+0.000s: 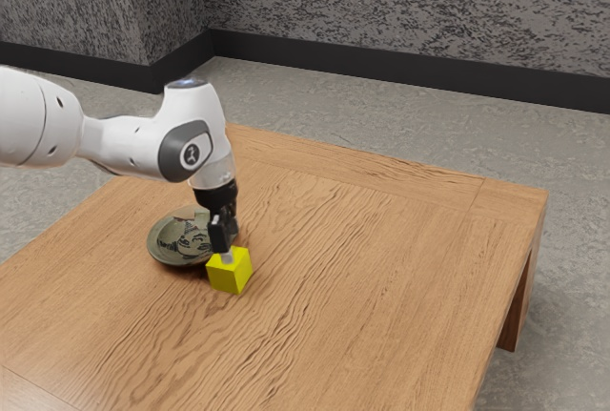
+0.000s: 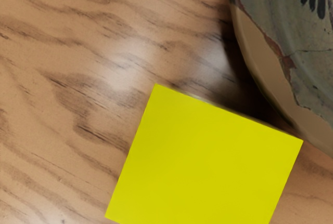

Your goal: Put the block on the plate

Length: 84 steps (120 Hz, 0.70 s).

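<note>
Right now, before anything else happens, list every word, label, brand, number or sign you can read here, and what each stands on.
No readable text anywhere.
Round emblem on my arm's dark joint cover: a mark is there, too small to make out.
Plate: dark drawn lines and strokes, no letters or numbers I can make out.
Block: plain yellow, no marking on the sides I see.

A: Setting?
B: Indoor room, exact type undetermined — mottled grey walls (image 1: 400,10), dark skirting (image 1: 400,66), grey floor (image 1: 381,111).
A: Furniture?
B: Wooden table (image 1: 381,268) — suggests a home, inconclusive.
</note>
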Available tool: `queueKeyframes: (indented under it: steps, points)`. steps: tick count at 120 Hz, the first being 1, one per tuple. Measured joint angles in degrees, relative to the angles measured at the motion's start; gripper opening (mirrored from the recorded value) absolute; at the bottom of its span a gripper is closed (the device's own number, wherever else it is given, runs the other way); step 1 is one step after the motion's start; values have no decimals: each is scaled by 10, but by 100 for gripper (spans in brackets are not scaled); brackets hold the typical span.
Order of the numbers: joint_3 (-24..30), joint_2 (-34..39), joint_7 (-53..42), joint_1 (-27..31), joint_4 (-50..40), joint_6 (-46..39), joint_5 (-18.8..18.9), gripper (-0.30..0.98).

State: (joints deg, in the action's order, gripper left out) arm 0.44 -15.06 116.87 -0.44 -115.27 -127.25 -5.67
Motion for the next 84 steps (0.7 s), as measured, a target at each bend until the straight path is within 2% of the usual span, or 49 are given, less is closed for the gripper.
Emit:
queueKeyframes:
  steps: [84]
  points:
    - [3,-54,-76,0,-1,-50,-4,69]
